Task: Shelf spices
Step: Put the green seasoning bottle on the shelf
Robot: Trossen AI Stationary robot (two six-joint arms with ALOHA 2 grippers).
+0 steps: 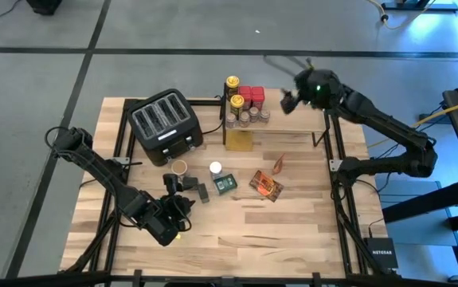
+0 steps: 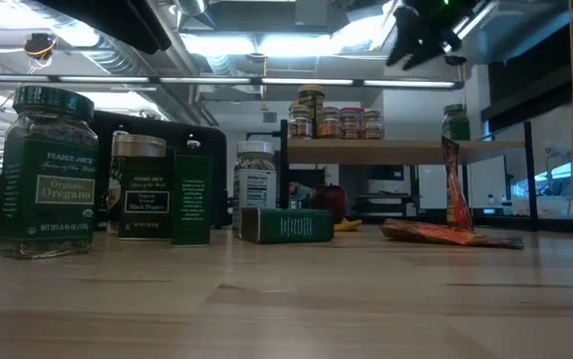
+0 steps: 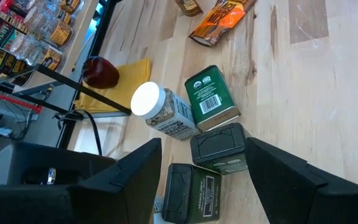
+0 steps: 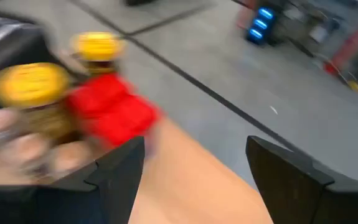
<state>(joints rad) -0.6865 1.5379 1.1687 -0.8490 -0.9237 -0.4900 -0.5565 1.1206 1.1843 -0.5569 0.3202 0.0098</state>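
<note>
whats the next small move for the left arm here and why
Probably lower the left tool onto the dark tin just ahead of it and close. Its fingers are open with nothing between them, and several spices are still on the table rather than on the shelf. The right tool hovers open over the shelf.

Wooden table (image 1: 292,231): pale planks on a black frame. A black toaster (image 1: 165,125) stands near the far left corner. The shelf (image 1: 292,123) sits along the far edge, right of the toaster, its plank carrying a cluster of jars (image 1: 244,104) at its left end (yellow and red lids showing). A yellow cloth (image 1: 239,141) lies beneath that end. Mid-table, left of centre: a tan-lidded jar (image 1: 180,167), a white-lidded jar (image 1: 216,168), a green tin (image 1: 226,184) lying flat and dark tins (image 1: 202,192) close beside it. One orange foil packet rests nearer the centre.
</note>
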